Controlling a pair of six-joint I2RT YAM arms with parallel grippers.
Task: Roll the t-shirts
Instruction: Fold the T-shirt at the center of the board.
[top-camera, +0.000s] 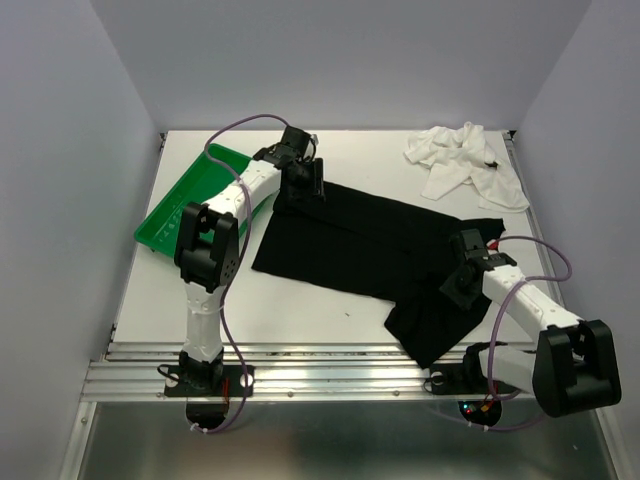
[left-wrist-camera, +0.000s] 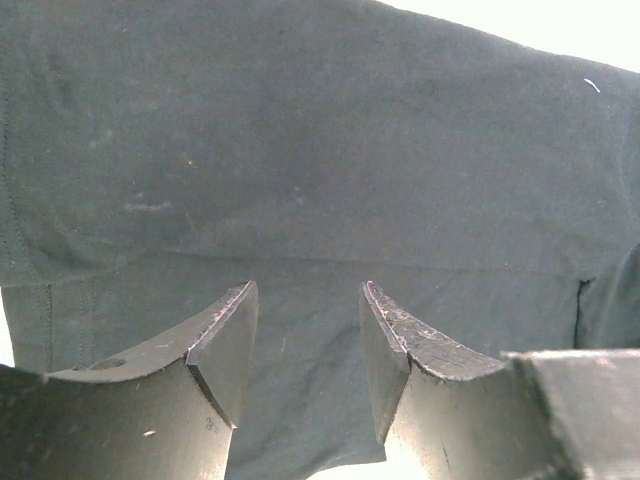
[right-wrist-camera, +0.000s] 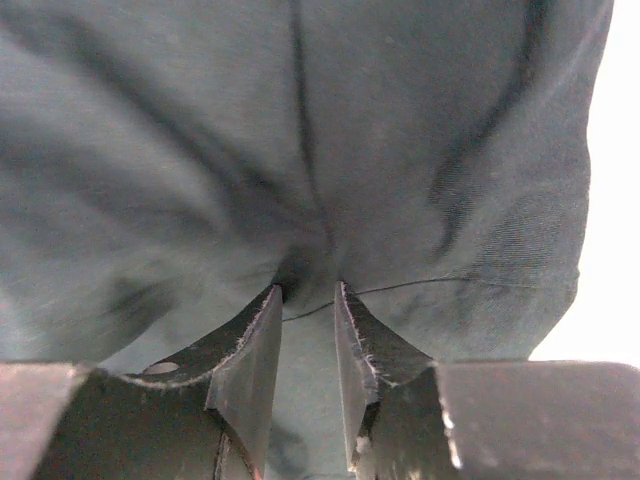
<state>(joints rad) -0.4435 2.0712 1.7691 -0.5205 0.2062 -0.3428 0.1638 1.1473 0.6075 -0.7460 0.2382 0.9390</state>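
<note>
The black t-shirt (top-camera: 360, 245) lies spread across the middle of the table. My left gripper (top-camera: 303, 183) is above its far left corner. In the left wrist view that gripper (left-wrist-camera: 305, 290) stands open, and flat black cloth (left-wrist-camera: 320, 180) shows under and between its fingers. My right gripper (top-camera: 462, 283) rests on the shirt's near right part. In the right wrist view its jaws (right-wrist-camera: 308, 287) are drawn close, and a pucker of black cloth (right-wrist-camera: 300, 150) lies at the tips, with creases running out from it. The white t-shirt (top-camera: 465, 160) lies crumpled at the back right.
A green tray (top-camera: 185, 205) sits tilted at the back left, just beside the left arm. Grey walls close in the table on three sides. A metal rail (top-camera: 330, 375) runs along the near edge by the arm bases.
</note>
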